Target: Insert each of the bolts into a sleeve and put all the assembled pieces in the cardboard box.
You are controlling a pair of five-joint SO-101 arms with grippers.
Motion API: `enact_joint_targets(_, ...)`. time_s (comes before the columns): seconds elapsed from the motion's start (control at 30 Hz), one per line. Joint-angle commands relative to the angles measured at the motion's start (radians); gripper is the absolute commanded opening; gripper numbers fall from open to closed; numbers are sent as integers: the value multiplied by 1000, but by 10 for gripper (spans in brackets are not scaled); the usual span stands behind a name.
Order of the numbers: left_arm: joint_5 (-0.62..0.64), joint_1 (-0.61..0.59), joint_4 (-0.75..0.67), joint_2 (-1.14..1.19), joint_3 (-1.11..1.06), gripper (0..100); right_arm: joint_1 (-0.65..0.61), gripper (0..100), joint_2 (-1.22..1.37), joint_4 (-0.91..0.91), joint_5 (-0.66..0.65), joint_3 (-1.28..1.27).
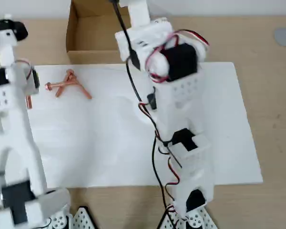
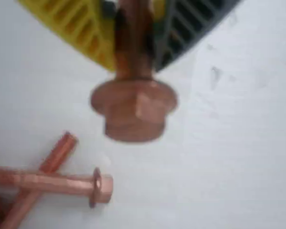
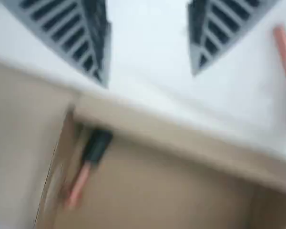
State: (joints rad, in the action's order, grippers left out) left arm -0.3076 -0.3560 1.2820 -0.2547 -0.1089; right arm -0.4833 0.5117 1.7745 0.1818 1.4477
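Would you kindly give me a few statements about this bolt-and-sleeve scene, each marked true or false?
1. The left gripper holds a copper hex-head bolt. True.
2. The brown cardboard box is empty. False: a copper bolt in a black sleeve lies inside it.
3. The right gripper grips a bolt. False: it is open and holds nothing.
4. Several loose copper bolts lie on the white sheet. True.
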Motion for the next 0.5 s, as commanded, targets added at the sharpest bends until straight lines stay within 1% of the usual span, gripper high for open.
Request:
enact_joint_targets(0.0,-32,3,-60,-251,-192,12,-18,146,-110,17,23,-153)
enact_joint_targets(0.13,-37,2,-112,-463,-385,12,-24,146,-213,15,8,-398)
enact_joint_targets(0.33,-29,3,-164,-776,-595,11,-24,146,-346,14,9,-777)
enact_joint_targets(0.47,-29,6,-186,-970,-701,10,-16,146,-357,12,8,-937)
